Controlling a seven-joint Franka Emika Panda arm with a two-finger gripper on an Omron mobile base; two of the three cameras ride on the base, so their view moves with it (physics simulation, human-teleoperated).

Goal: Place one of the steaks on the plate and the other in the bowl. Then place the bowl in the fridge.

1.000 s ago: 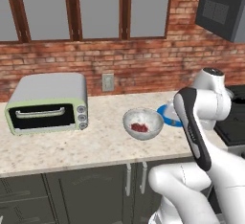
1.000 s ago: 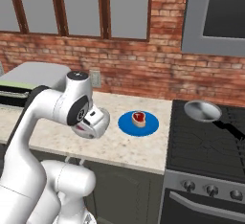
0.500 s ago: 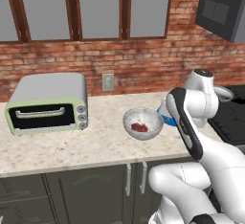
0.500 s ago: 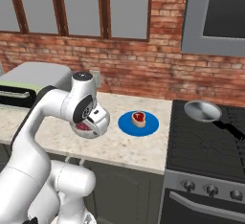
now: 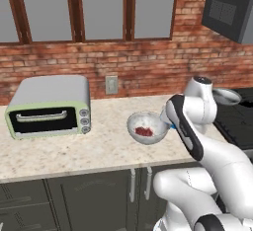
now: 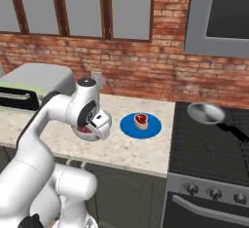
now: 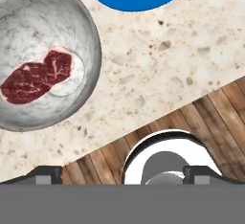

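Note:
The whitish-grey bowl [image 7: 45,24] stands on the counter with one raw red steak [image 7: 37,78] lying in it. The blue plate [image 6: 140,125] sits to its right and carries the other steak [image 6: 141,120]. My gripper [image 7: 124,173] hovers above the counter's front edge, between bowl and plate and nearer than both. It is open, its fingertips [image 7: 45,173] wide apart with nothing between them. In the left base view my arm covers the plate, and the bowl [image 5: 147,128] shows just left of it. The fridge is out of view.
A green-fronted toaster oven [image 5: 49,106] stands at the left of the speckled counter [image 5: 74,151]. Right of the counter is a black stove [image 6: 214,144] with a grey frying pan [image 6: 205,112]. A brick wall with windows runs behind, and the wooden floor [image 7: 225,117] lies below the counter edge.
My arm has turned and leaned a little left toward the bowl. The bowl, the plate and both steaks have stayed put, and the gripper has stayed open.

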